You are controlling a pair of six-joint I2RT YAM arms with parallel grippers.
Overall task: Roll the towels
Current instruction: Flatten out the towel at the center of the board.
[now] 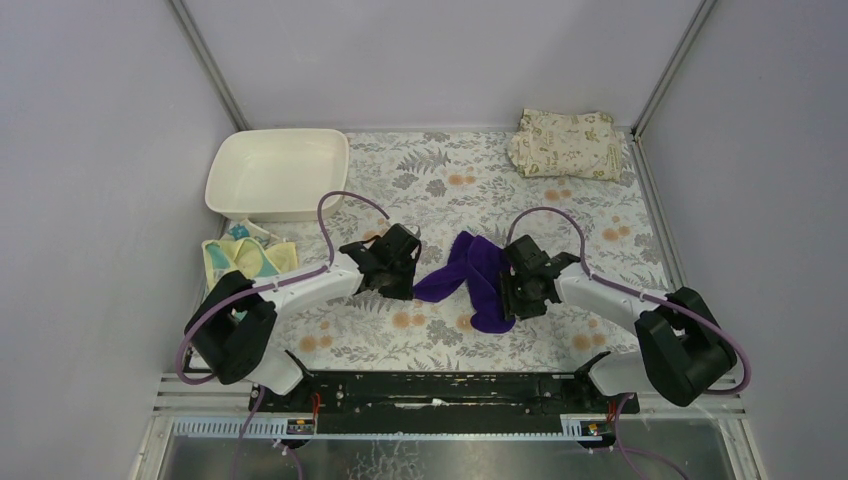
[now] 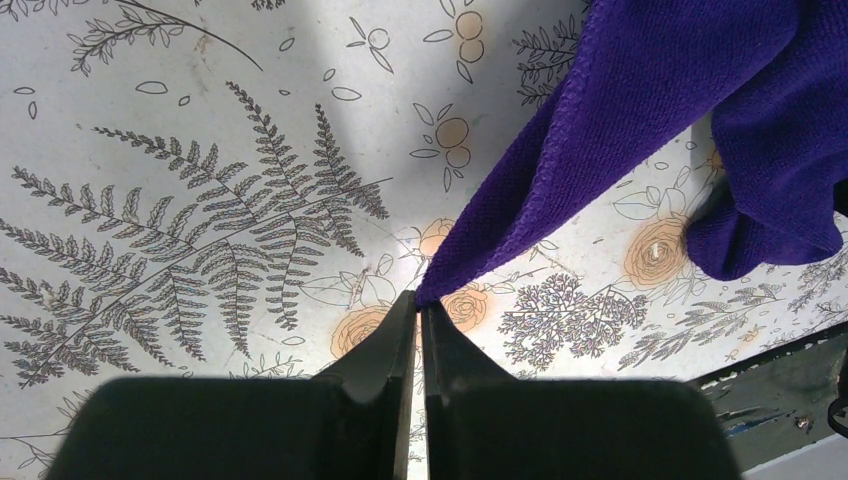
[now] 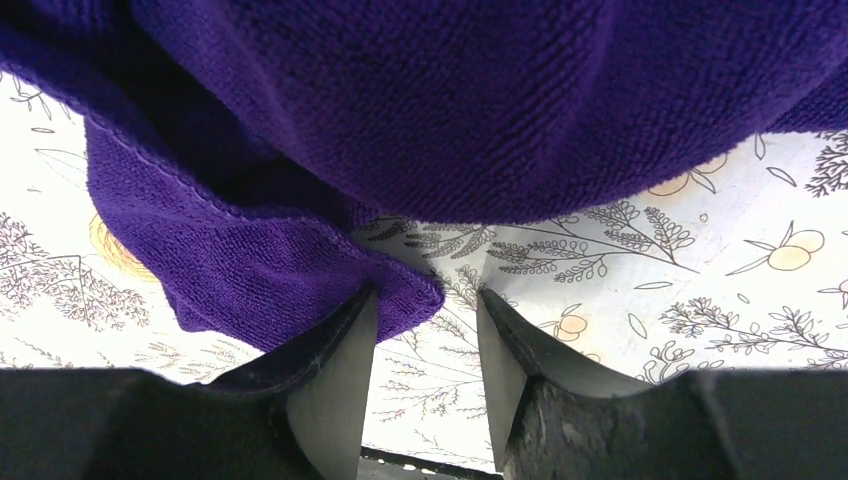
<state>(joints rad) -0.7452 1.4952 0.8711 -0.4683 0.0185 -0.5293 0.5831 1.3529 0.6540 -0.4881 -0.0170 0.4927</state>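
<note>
the plain dark purple terry towel [image 1: 470,280] is bunched in a crumpled heap on the fern-and-flower printed table [image 1: 440,180], mid-table, between my two arms. it isn't flat enough to roll. the step in hand, as i judge it, is spreading it out. to do that well i want two neighbouring corners held, then drawn apart until the hem between them goes straight. after that i'd lower the cloth flat so the roll starts from a clean edge, without twisting or dragging folds under it.

the left fingers [image 2: 419,318] are pinched tight on one corner of the purple towel. the cloth runs up and away from their tips in a taut fold. the right fingers [image 1: 512,283] stand parted with a clear gap. a hemmed corner of the towel lies against the inner side of one finger and the bulk hangs just above, but nothing is clamped there. i'd want that corner well between the fingers before closing, or it may slip out.

the pale yellow towel with teal marks [image 1: 250,257] lies at the left edge, just in front of the white plastic tub [image 1: 277,172]. the beige leaf-printed folded cloth [image 1: 567,143] sits in the far right corner, well apart.
</note>
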